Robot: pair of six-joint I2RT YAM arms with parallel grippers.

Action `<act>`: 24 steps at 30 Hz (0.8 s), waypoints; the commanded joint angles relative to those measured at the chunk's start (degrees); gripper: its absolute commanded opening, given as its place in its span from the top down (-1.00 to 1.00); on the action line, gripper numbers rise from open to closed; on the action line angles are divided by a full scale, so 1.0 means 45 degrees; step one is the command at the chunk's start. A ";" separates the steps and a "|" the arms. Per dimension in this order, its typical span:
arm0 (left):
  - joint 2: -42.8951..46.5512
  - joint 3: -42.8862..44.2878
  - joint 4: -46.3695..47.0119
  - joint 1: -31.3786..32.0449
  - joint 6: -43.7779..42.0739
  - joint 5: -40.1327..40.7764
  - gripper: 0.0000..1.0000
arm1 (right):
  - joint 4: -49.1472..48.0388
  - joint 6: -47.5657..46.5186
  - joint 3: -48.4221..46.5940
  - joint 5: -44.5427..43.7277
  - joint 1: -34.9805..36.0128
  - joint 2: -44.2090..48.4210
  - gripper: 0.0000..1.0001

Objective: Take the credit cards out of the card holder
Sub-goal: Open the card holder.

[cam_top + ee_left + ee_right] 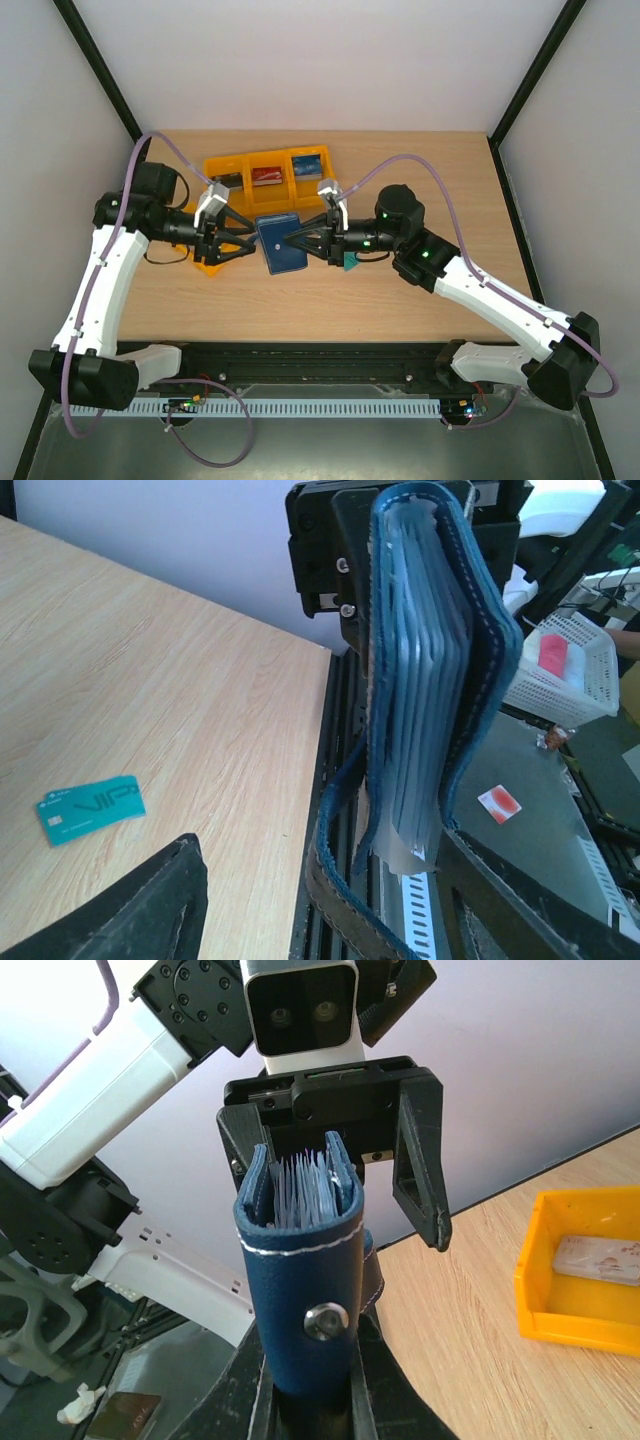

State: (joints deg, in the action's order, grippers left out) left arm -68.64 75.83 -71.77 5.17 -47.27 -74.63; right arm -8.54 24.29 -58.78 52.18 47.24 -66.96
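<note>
The navy card holder (280, 243) hangs above the table between the two grippers. My right gripper (307, 1340) is shut on its snap-button spine end (300, 1290). In the left wrist view the holder (470, 650) stands edge-on, with its clear sleeves fanned and its clasp tab (340, 880) dangling. My left gripper (320, 910) is open and straddles the holder's free end; its left finger (130, 910) is well clear of the holder. No credit cards can be made out inside the sleeves. A red card (265, 177) and a blue card (307, 163) lie in the orange bins.
The orange bins (222, 163) sit in a row behind the grippers, and one bin (560, 1290) holds a pale card (600, 1257). A lone teal card (90, 808) lies flat on the wood under the right arm. The table's near edge (325, 780) runs well in front of the holder.
</note>
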 commanded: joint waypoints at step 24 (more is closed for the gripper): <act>0.0185 -0.0761 0.4401 0.0512 0.4723 -0.0392 0.05 | -0.1239 0.0231 -0.0272 -0.0046 0.0302 -0.0140 0.97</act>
State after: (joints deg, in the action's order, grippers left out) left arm -68.20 73.73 -56.16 6.79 -29.80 -77.23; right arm -10.13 25.54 -58.72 50.85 47.88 -68.12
